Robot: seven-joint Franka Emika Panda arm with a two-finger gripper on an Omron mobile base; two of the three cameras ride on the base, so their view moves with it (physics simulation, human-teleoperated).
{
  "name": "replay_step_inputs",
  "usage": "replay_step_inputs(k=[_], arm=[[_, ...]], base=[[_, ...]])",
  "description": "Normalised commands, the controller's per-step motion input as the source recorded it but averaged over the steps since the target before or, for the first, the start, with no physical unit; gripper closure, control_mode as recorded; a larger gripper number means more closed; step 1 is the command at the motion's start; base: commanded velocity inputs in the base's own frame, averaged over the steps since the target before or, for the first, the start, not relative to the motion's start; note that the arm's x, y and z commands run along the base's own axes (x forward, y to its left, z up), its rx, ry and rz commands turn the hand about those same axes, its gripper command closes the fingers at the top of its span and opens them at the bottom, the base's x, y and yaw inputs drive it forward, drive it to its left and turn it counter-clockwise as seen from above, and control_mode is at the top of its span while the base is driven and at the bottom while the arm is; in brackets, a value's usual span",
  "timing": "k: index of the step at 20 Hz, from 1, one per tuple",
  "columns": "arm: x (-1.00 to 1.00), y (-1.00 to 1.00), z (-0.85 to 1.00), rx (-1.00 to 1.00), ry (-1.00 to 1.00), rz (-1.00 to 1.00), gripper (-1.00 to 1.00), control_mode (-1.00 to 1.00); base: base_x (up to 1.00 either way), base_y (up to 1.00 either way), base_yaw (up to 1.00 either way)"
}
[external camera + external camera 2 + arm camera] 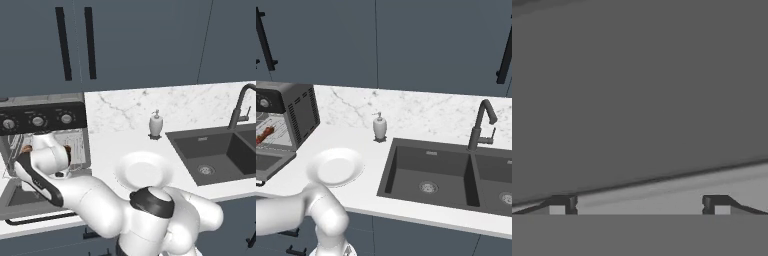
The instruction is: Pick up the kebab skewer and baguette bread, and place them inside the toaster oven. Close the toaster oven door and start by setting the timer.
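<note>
The toaster oven (286, 117) is seen at nine o'clock with its door (268, 165) dropped open; the kebab skewer (265, 134) is laid on its rack.

Place: a home kitchen
Bench: white marble-look top (366, 195) and backsplash
Sink: dark double basin (428, 172) with black tap (481, 125)
Storage: slate-blue cabinets (140, 45) above
Appliance: toaster oven (45, 130)
Extras: soap dispenser (379, 127), white plate (336, 166)
</note>
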Motion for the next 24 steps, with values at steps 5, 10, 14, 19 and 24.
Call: replay_step_inputs(k=[5, 10, 14, 19, 24], arm=[[0.52, -0.27, -0.06, -0.04, 0.00, -0.04, -1.00, -1.00], [0.40, -0.10, -0.03, -0.04, 0.00, -0.06, -1.00, -1.00], [0.54, -0.01, 0.00, -0.04, 0.00, -0.10, -1.00, -1.00], [0.52, 0.00, 0.00, -0.05, -0.01, -0.11, -1.00, -1.00], [0.20, 0.00, 0.00, -0.02, 0.00, -0.10, -1.00, -1.00]], base=[[0.00, 0.00, 0.00], [0.00, 0.00, 0.00], [0.00, 0.00, 0.00], [0.00, 0.00, 0.00], [0.00, 0.00, 0.00]])
